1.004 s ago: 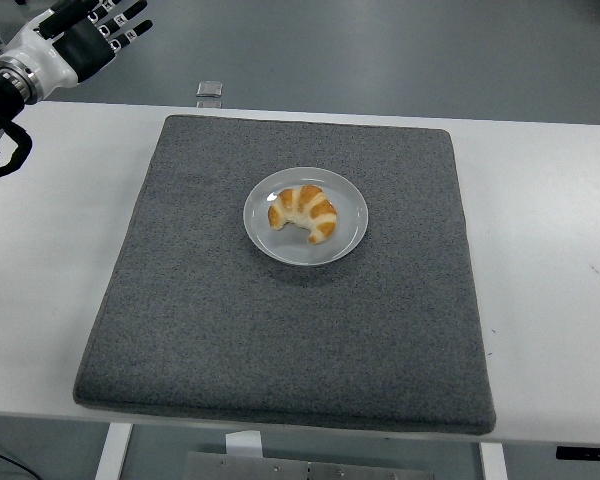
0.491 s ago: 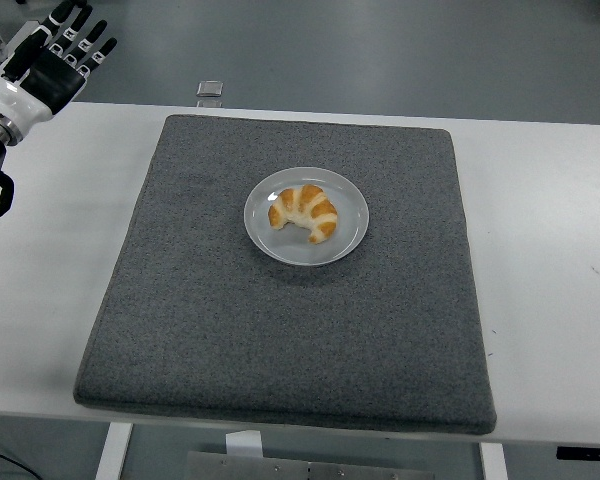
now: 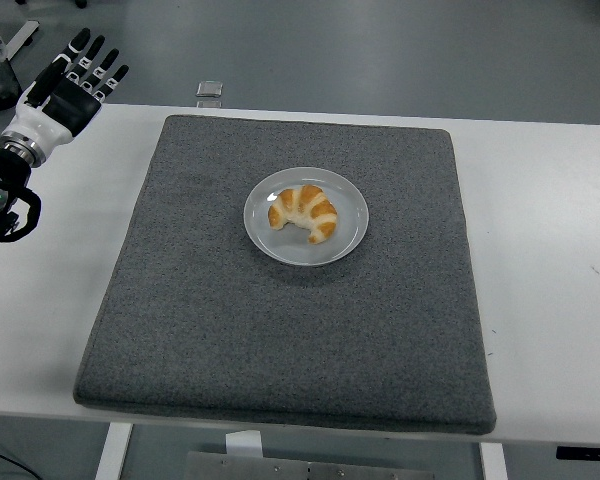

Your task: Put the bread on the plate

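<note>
A golden croissant [image 3: 304,212] lies on a small white plate [image 3: 352,230] in the middle of a grey mat [image 3: 280,330]. My left hand [image 3: 72,80] hovers at the far left edge, well away from the plate, above the table's back left corner. Its fingers are stretched out straight and hold nothing. The right arm does not show.
The grey mat covers most of the white table [image 3: 550,250]. A small metal clip [image 3: 209,90] sits at the table's far edge, behind the mat. Bare table strips run along both sides of the mat.
My left hand has drawn back toward the left edge and dropped lower, turning so its fingers point up and away. The croissant and plate have not moved.
</note>
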Tool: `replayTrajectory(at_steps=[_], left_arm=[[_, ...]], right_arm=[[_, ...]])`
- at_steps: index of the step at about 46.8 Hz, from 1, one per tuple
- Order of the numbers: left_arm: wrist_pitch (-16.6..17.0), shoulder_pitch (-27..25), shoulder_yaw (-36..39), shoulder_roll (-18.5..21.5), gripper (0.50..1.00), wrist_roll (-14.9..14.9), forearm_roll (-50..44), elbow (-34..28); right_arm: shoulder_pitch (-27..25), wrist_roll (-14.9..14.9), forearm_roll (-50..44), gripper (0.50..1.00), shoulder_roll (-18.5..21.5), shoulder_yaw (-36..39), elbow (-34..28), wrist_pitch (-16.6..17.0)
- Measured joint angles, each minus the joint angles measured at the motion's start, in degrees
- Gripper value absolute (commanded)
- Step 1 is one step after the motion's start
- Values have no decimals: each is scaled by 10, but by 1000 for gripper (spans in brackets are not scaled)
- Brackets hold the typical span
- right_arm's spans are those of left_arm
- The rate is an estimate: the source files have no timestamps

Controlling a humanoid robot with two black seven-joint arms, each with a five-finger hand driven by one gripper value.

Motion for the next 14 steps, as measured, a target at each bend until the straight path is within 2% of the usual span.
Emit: replayTrajectory(at_steps=[9, 14], left_arm=[[44, -8, -2, -7, 1000, -9, -1, 12], [55, -16, -2, -29, 1000, -23, -1, 29]], right_arm=[[0, 0, 0, 954, 0, 1, 0, 0], [0, 0, 1, 954, 0, 2, 0, 0]])
